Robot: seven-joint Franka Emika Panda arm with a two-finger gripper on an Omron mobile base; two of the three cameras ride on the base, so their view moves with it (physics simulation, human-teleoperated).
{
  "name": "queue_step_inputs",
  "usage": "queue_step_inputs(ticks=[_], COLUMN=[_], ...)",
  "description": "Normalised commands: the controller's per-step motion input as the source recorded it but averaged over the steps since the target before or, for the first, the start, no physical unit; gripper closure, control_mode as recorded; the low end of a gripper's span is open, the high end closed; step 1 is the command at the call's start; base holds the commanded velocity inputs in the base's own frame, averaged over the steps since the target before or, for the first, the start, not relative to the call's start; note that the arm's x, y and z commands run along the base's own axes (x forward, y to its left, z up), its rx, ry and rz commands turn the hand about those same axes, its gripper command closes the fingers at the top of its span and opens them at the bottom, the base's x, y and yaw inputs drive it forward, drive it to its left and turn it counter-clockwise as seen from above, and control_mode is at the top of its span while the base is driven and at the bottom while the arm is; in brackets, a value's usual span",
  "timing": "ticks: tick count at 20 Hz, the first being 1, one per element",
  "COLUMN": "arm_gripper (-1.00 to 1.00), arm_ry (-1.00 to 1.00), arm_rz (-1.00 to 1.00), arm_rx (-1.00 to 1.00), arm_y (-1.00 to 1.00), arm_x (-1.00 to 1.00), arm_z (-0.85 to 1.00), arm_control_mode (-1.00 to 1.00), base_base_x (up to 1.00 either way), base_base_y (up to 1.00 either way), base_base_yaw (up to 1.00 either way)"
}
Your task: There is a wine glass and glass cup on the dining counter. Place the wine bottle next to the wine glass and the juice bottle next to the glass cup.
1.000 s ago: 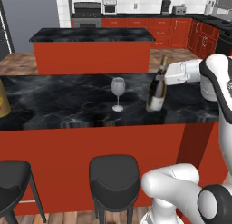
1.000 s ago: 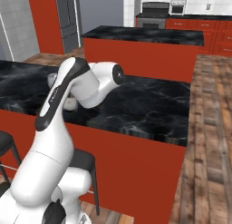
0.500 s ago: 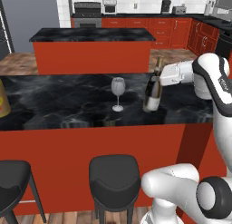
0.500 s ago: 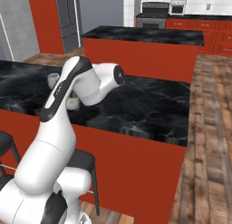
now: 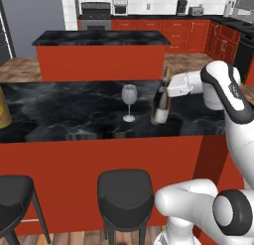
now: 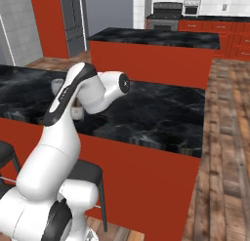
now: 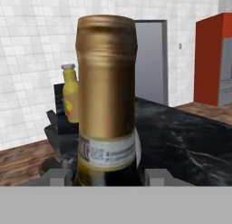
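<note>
- Fingers (image 7: 108, 175) clamped on neck of tall dark green-brown glass wine bottle (image 5: 160, 104), tilted, base on black marble table (image 5: 74, 115) near its front edge.
- Clear stemmed wine glass (image 5: 129, 102) stands just beside it.
- Tall yellow juice bottle (image 7: 69, 94) far down the table.

Dining counter (image 5: 74, 115): black white-veined marble top, red panel base. Standing on it: wine glass (image 5: 129, 101), upright, mid-counter; wine bottle (image 5: 161, 102), just right of the glass, leaning; juice bottle (image 5: 4, 110), at far left edge.

Glossy gold foil on wine bottle (image 7: 106, 82)
</note>
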Motion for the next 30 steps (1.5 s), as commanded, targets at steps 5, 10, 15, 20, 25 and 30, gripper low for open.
queue_step_inputs(ticks=[5, 10, 15, 20, 25, 30], arm_gripper=[1.0, 1.0, 1.0, 1.0, 1.0, 1.0], arm_ry=[0.0, 0.0, 0.0, 0.0, 0.0, -0.01], arm_rz=[0.0, 0.0, 0.0, 0.0, 0.0, 0.0], arm_rx=[0.0, -0.02, -0.05, -0.07, -0.02, 0.0], arm_y=[0.09, 0.05, 0.0, 0.0, 0.0, 0.0], arm_x=[0.21, 0.27, 0.26, 0.25, 0.19, 0.14], arm_z=[-0.13, -0.06, -0.02, -0.02, -0.09, -0.15], arm_control_mode=[-1.0, -1.0, -1.0, -1.0, -1.0, -1.0], base_base_x=[0.0, 0.0, 0.0, 0.0, 0.0, 0.0], base_base_y=[0.0, 0.0, 0.0, 0.0, 0.0, 0.0], base_base_yaw=[0.0, 0.0, 0.0, 0.0, 0.0, 0.0])
